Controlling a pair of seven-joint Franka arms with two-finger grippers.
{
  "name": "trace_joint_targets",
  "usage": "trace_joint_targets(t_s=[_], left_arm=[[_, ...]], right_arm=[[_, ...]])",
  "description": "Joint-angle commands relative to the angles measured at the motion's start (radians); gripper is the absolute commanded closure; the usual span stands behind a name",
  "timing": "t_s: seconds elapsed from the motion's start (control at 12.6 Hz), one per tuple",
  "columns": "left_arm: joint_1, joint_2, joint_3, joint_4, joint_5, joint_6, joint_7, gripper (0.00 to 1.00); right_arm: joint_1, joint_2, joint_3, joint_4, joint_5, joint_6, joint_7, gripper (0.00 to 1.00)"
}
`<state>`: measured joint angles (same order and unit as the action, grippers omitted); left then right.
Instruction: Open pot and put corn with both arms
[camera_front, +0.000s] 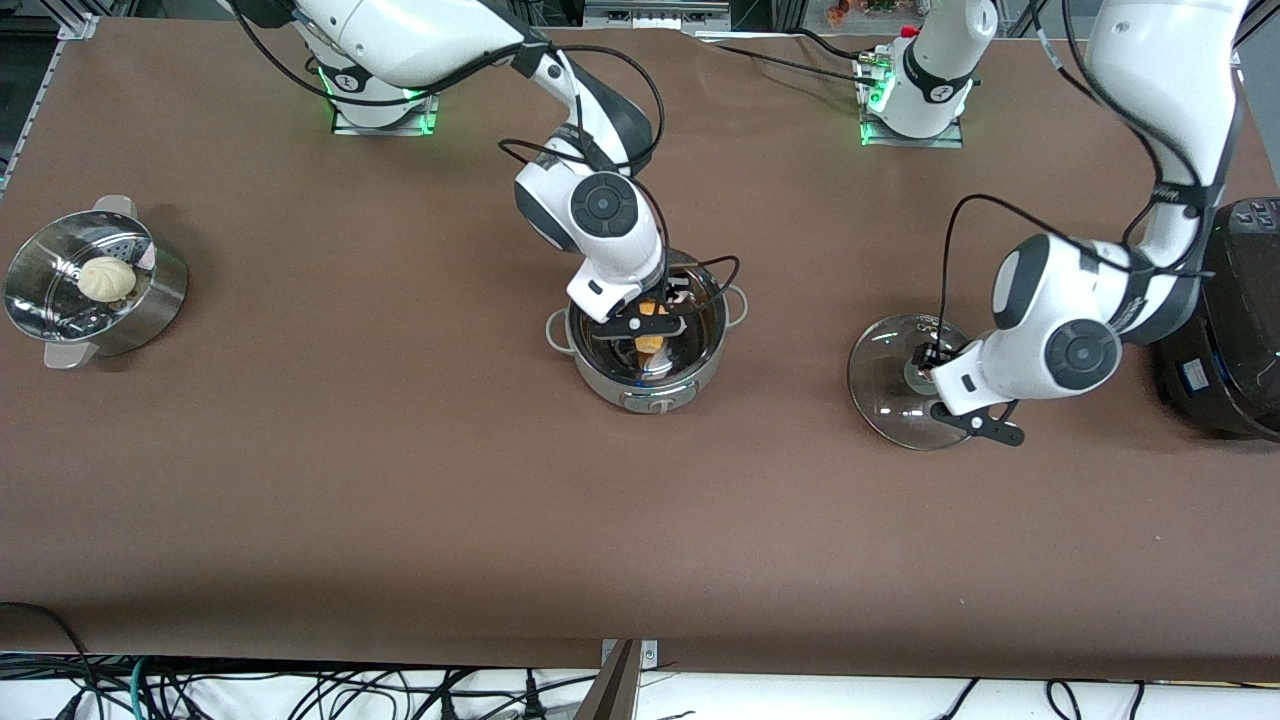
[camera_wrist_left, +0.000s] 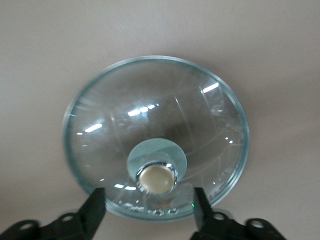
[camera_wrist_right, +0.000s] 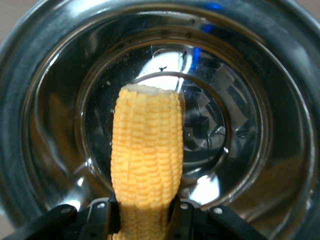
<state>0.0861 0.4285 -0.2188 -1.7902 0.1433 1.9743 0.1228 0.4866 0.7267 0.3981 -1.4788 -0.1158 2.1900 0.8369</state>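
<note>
My right gripper (camera_wrist_right: 145, 220) grasps the corn (camera_wrist_right: 145, 160) inside the pot (camera_front: 648, 385), mid-table; my left gripper (camera_wrist_left: 150, 207), released, hovers over the lid (camera_wrist_left: 155, 125).

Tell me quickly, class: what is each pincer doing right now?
Left pincer: open, fingers either side of the brass knob of the lid, which lies on the table.
Right pincer: shut on the corn, over the open pot.
</note>
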Motion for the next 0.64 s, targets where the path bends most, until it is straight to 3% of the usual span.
trace_joint_targets(t_s=[0.0, 0.08, 0.16, 0.24, 0.4, 0.56], left_arm=[[0.001, -0.182, -0.036, 0.0, 0.013, -0.083, -0.006, 0.0], [0.001, -0.242, -0.045, 0.02, 0.013, -0.087, -0.027, 0.0], [0.004, -0.281, -0.044, 0.053, 0.012, -0.098, -0.087, 0.0], [0.006, -0.286, -0.037, 0.11, 0.01, -0.104, -0.18, 0.0], [0.007, -0.293, -0.039, 0.192, 0.01, -0.177, -0.267, 0.0], [0.026, -0.324, -0.036, 0.198, -0.032, -0.259, -0.296, 0.0]], right_arm=[[0.006, 0.019, -0.008, 0.034, -0.018, -0.007, 0.018, 1.0], [0.007, 0.02, -0.01, 0.034, -0.022, -0.007, 0.019, 1.0], [0.006, 0.02, -0.012, 0.032, -0.024, -0.007, 0.021, 0.46], [0.009, 0.02, -0.012, 0.032, -0.054, -0.007, 0.021, 0.0], [0.015, 0.02, -0.012, 0.032, -0.085, -0.007, 0.022, 0.0], [0.015, 0.02, -0.01, 0.032, -0.087, -0.009, 0.021, 0.0]])
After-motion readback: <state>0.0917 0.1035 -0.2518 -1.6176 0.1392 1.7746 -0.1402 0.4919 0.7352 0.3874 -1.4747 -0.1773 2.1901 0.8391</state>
